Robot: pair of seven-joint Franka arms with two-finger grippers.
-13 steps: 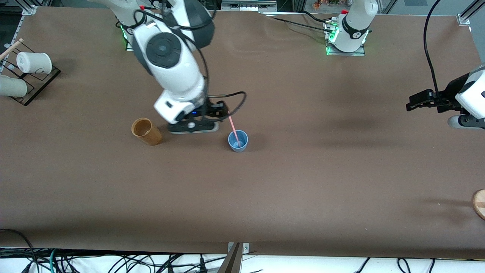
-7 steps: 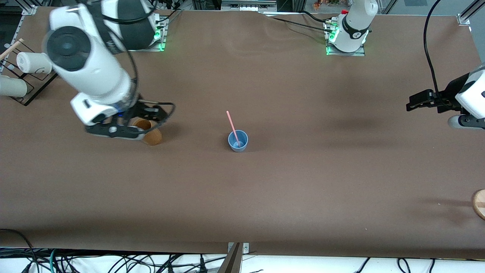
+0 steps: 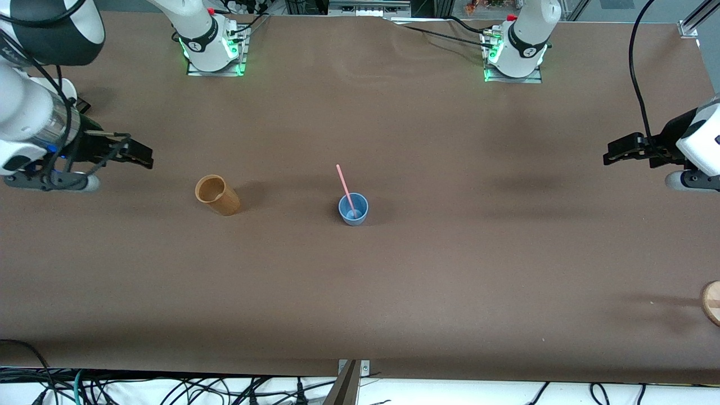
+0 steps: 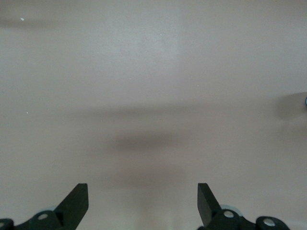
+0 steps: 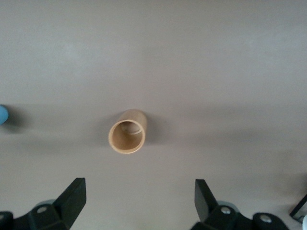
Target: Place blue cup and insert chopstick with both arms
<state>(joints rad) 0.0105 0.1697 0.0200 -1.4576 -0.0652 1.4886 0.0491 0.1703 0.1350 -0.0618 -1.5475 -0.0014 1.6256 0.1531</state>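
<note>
**Right arm pulled clear, chopstick left in cup**

Right pincer (image 3: 143, 157) had swung off from beside the blue cup (image 3: 353, 210) to the right arm's end of the bench (image 3: 450, 281), over bare surface, jaws spread, grasping nothing. Chopstick (image 3: 345, 188) stood in the blue cup mid-bench, leaning toward 11 o'clock in the front view. Brown cup (image 3: 217, 195) sat at the blue cup's 9 o'clock, well apart, untouched. Left pincer (image 3: 610, 154) waited over the left arm's end, jaws spread, empty. Judgement: placing and inserting looked done; only the retreat was in hand. Next move, if any: park both arms, no contact with the cup.
</note>
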